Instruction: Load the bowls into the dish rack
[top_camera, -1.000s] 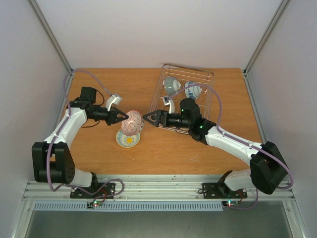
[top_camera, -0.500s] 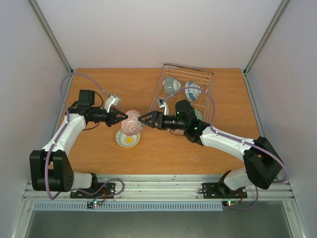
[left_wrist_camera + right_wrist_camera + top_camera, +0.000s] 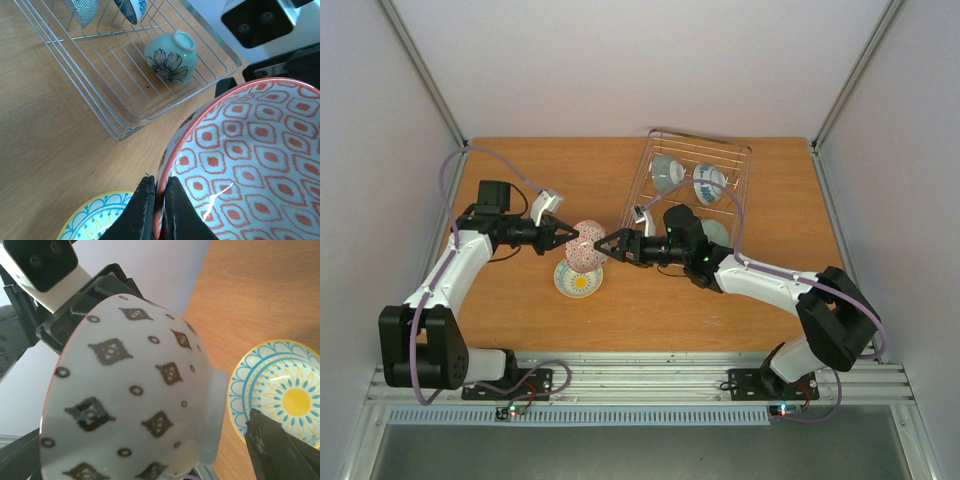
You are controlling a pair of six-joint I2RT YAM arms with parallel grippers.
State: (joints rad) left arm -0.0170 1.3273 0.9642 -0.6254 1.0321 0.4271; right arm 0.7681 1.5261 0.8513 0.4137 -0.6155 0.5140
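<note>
— Underneath everything?
— An orange-brown wooden tabletop [image 3: 520, 170], flat, with a fine grain running across it.
— Resting straight on the wood?
— 2 things. First, a rectangular basket of thin silvery wire grid [image 3: 112, 72], at the far right, set slightly askew to the table edges. Second, a small round plate [image 3: 577, 284], white with blue scallops and a yellow sun centre, lying flat near the middle.
— Touching each other?
— No. Near but apart, with bare wood between plate and basket corner.
</note>
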